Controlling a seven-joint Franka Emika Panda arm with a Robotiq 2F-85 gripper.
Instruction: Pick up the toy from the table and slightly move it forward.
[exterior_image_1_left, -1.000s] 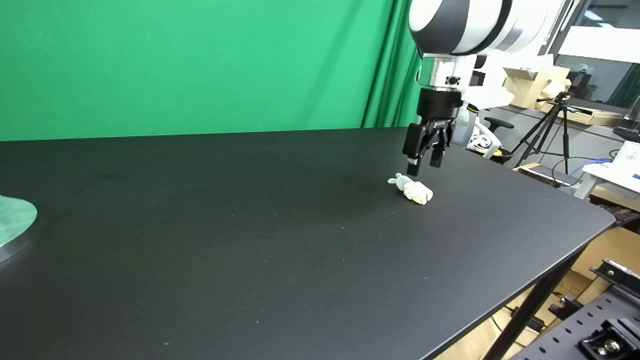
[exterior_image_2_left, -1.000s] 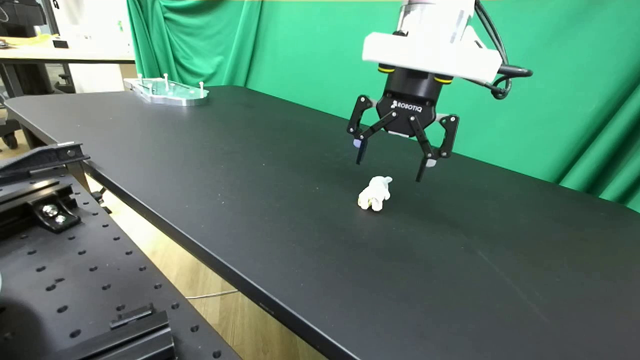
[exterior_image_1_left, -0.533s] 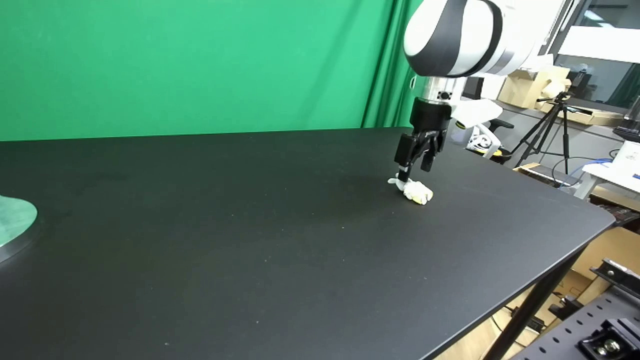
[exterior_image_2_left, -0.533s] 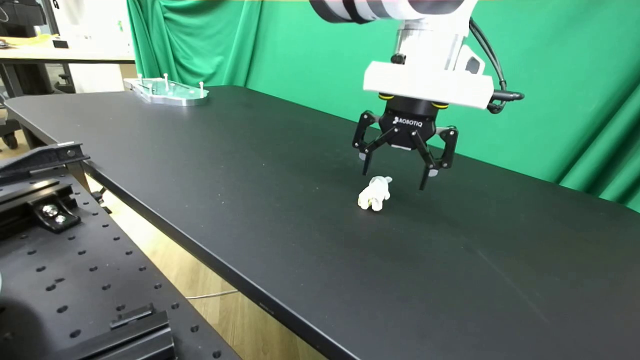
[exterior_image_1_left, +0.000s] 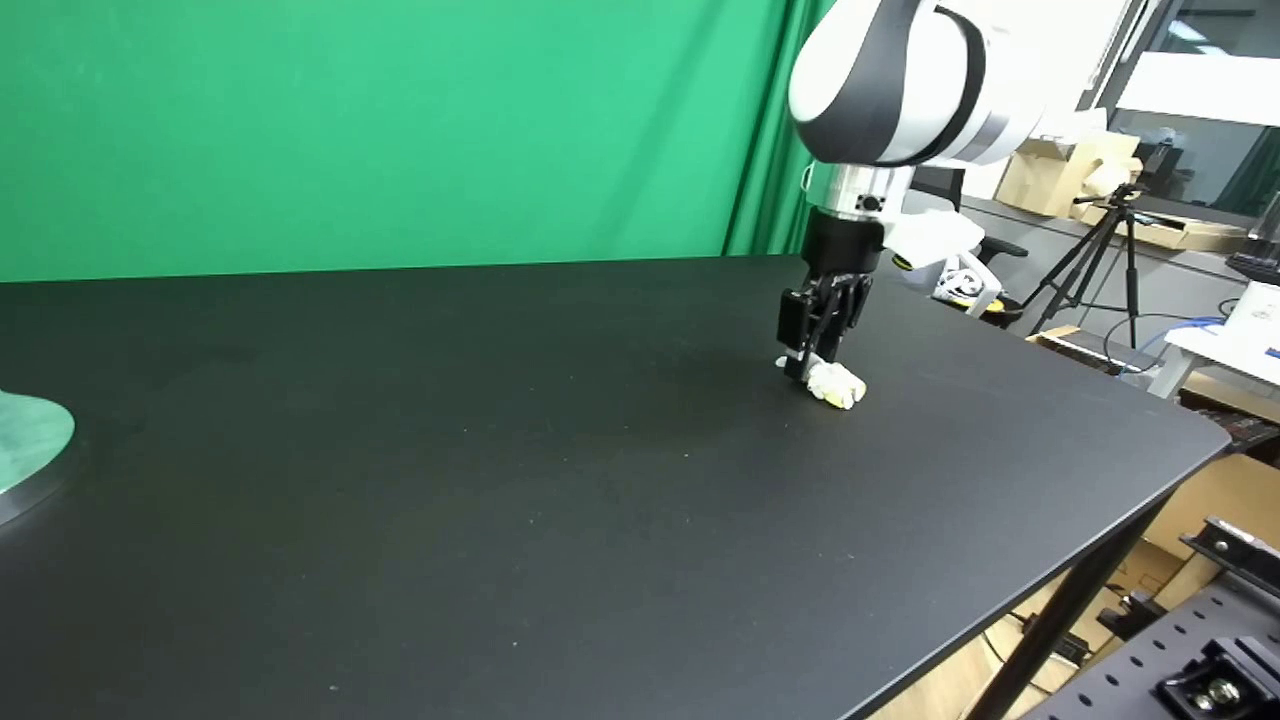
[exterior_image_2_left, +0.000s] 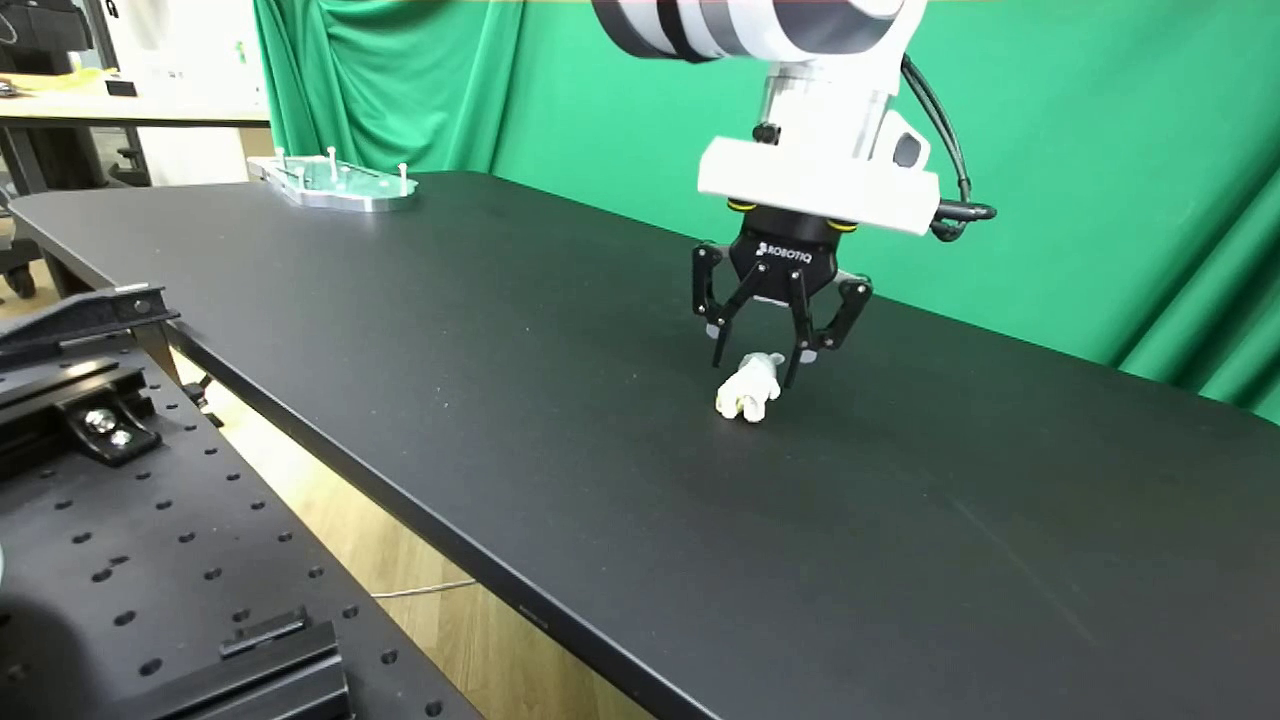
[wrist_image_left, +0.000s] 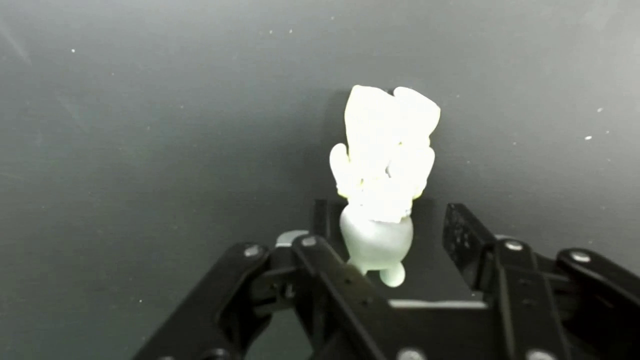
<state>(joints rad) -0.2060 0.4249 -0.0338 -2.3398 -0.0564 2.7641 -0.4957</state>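
Astride the head of the white animal figurine (wrist_image_left: 385, 165), the Robotiq gripper (exterior_image_2_left: 755, 373) points downward with its two fingers (wrist_image_left: 466, 245) spread apart. The wrist view shows a dark gap on each side of the head, the narrower one toward the left of that view. In an exterior view, one finger crosses in front of the head. The figurine lies on the black table (exterior_image_1_left: 450, 480); whether the fingers touch the table I cannot tell. Stubby limbs stick out from the figurine's sides, and one ear is partly hidden by the gripper's linkage. Above the figurine is the white-and-grey Panda arm (exterior_image_1_left: 885, 85); behind the figurine in both exterior views hangs a green curtain (exterior_image_1_left: 400, 130). Well apart from the figurine stand a pegged plate (exterior_image_2_left: 355, 185) on the same table and a black tripod (exterior_image_1_left: 1120, 208) beyond the table.
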